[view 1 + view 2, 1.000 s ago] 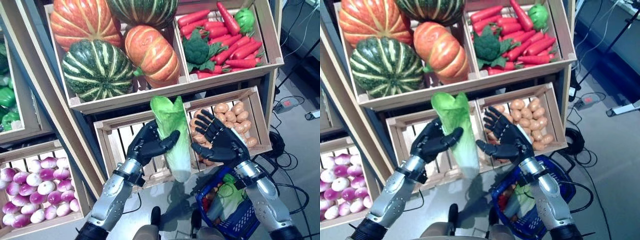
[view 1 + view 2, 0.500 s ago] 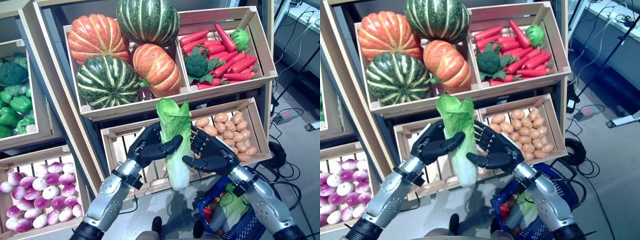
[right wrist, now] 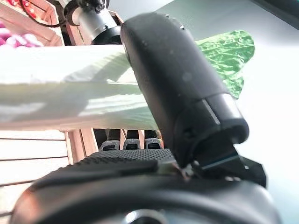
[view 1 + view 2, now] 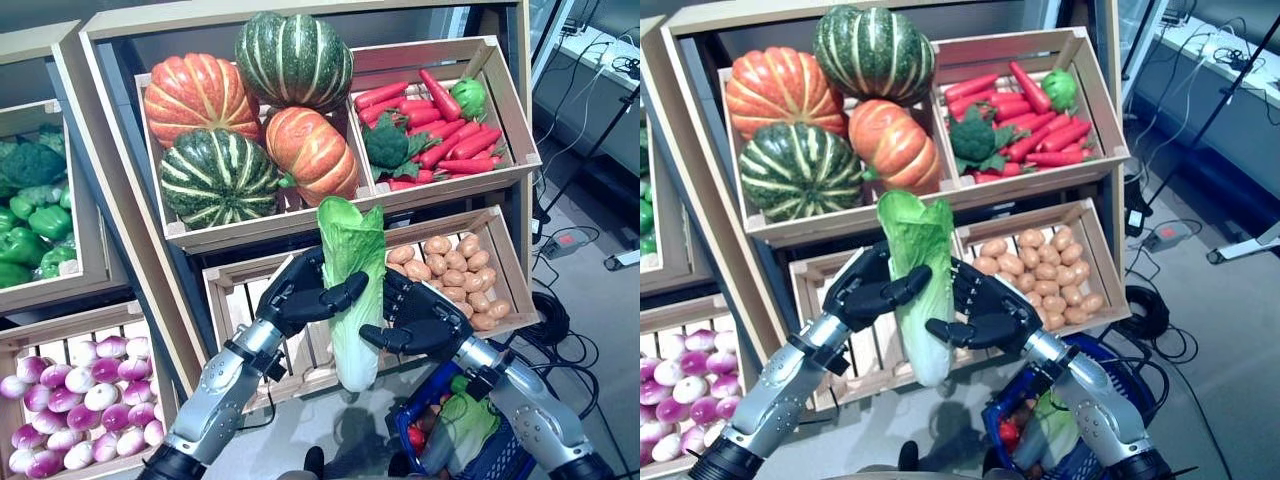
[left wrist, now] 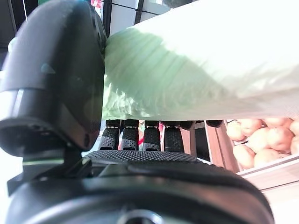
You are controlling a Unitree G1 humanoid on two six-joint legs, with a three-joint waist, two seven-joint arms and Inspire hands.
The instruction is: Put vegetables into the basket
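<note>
Left eye view gives you one cabbage (image 4: 352, 290) held in the left hand (image 4: 300, 293), the right hand (image 4: 418, 319) still open beside it; one basket (image 4: 490, 455) is cut off below; four pumpkins (image 4: 253, 120).

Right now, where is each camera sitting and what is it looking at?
Left eye view: on the head, looking down at the vegetable crates; both arms show, the left holding the cabbage above the basket.
Right eye view: beside it, same scene from slightly to the side.
Left wrist view: on the left wrist, looking along the left hand at the cabbage.
Right wrist view: on the right wrist, looking along the right hand at the cabbage.
All four share the cabbage.
</note>
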